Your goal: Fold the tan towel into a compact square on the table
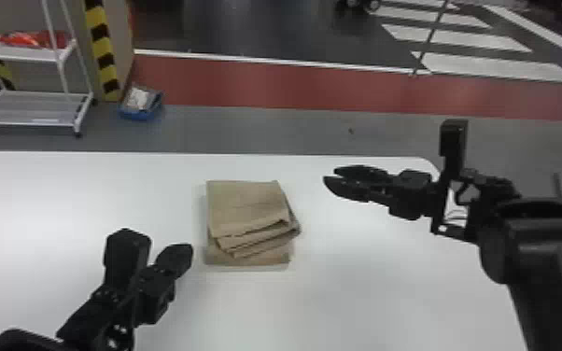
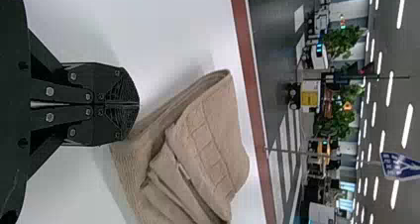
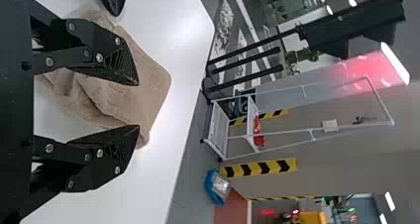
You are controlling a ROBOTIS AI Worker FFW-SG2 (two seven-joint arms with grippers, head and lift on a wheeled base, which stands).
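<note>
White table (image 1: 364,289): skewed layers of the tan towel (image 1: 247,205) were best squared gently; left gripper (image 2: 138,105) closed, right gripper (image 3: 138,105) parted.

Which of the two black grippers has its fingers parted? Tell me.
The robot's right black gripper: its two flat fingers stand apart, while the left black gripper is shut.
</note>
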